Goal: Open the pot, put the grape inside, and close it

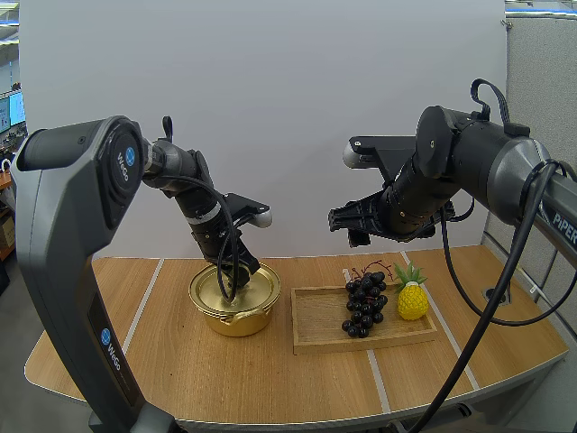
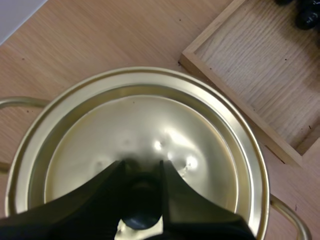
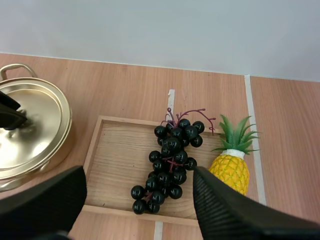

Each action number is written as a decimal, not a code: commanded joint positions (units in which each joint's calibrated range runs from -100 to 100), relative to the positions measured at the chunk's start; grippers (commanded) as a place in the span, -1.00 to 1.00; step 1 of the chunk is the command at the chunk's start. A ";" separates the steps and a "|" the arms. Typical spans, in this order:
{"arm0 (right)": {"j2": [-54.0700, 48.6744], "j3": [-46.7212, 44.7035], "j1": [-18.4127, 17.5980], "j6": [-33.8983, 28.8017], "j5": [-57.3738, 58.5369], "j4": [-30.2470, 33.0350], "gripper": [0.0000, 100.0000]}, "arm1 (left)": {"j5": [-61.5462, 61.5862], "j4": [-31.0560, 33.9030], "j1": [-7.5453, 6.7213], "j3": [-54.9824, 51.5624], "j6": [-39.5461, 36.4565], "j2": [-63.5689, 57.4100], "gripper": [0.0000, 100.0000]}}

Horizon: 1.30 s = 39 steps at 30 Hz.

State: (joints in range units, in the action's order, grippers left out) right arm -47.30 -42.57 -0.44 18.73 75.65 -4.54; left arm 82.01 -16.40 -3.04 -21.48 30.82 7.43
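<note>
In the lower middle of the high view, the desk's wooden top carries two things side by side. A golden pot [image 1: 236, 320] stands left of centre and a shallow wooden tray [image 1: 315, 332] lies just to its right, the two near each other but apart. The pot's lid [image 1: 206, 289] sits in place on it, and the left pincer [image 1: 236, 273] reaches down onto the lid's middle. Seen from the left wrist, its two black fingers [image 2: 100, 190] are clenched on the dark knob [image 2: 142, 220], one on each side, with the tray's corner just beyond the pot's rim.

On the tray the bunch of dark grapes [image 1: 363, 305] lies in the middle, stem pointing to the back. A small yellow pineapple [image 1: 413, 298] stands upright just beside the grapes at the tray's right end; it is on the tray.

Farther back and higher, right of centre in the frame, the right pincer [image 1: 345, 225] hangs in the air above the tray's rear edge, touching nothing. Seen from its own wrist, the fingers [image 3: 45, 200] stand wide apart, released, with the grapes showing between them below.
</note>
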 commanded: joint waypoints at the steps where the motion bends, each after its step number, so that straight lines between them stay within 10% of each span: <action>1: -0.35 0.68 0.18 -0.26 -1.19 0.60 1.00 | 1.33 0.85 -0.12 0.02 -0.13 -1.93 -1.00; 19: -0.35 0.68 0.18 -0.26 -1.06 0.48 1.00 | 9.92 1.84 -0.12 24.32 -4.92 -24.67 -1.00; 39: -0.19 0.68 0.18 -2.05 -5.76 0.71 1.00 | -8.86 3.94 -0.12 55.21 -10.23 -28.66 -1.00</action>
State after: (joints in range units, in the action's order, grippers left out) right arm -47.30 -42.40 -0.44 18.73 74.05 -4.79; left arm 85.13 -13.00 -3.04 31.46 21.22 -20.73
